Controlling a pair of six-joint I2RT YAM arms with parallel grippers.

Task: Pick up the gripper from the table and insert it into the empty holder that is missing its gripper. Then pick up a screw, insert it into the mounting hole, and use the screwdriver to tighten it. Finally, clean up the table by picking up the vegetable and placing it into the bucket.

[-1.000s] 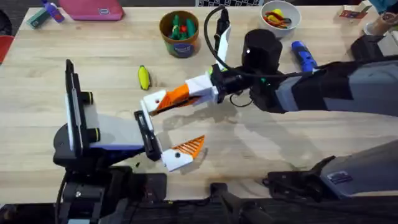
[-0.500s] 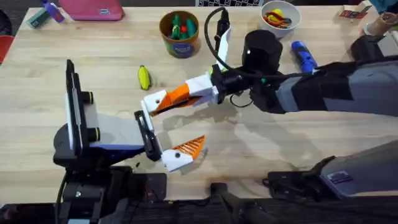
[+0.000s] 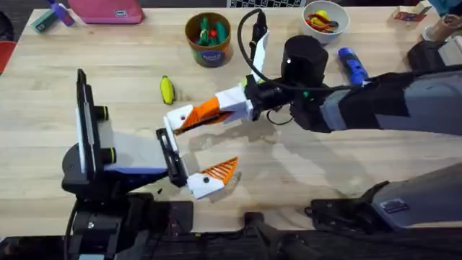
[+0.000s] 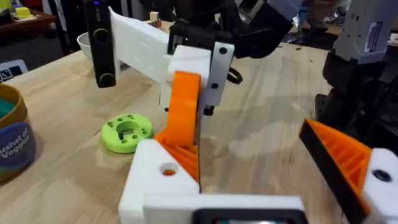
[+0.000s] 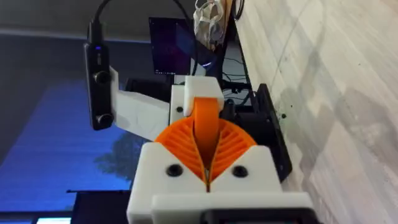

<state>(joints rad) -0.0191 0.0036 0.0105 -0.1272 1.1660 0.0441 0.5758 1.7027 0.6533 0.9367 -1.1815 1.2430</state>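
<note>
The right claw (image 3: 189,118) is reaching across the middle of the bench (image 3: 346,173) from the upper right and is clenched on the gripper (image 3: 207,109), the orange wedge. In the right wrist view the orange ribbed pads (image 5: 229,144) are closing on both sides of the gripper (image 5: 206,127). The gripper is pressing into the holder (image 3: 175,121), the white mount at the upper finger of the left claw (image 3: 189,153).

The left claw is standing released: its lower finger, carrying an orange ribbed pad (image 3: 220,170), is lying well apart from the upper one. In the left wrist view the gripper (image 4: 184,109) is lying in the holder (image 4: 163,177), with the right claw's white body just behind it.

The vegetable (image 3: 167,89) is lying on the bench just beyond the two claws, apart from both. The bucket (image 3: 208,39) is standing farther back, with green and red items inside. The screwdriver (image 3: 352,63) is lying beyond the right arm, partly covered by it, near a white bowl (image 3: 325,18) holding small yellow and red pieces. A pink case (image 3: 108,10) is resting at the far left edge.

The left wrist view is also showing a round green disc (image 4: 127,132) lying on the bench beside the claws, a spot hidden under the right claw in the overhead view.
</note>
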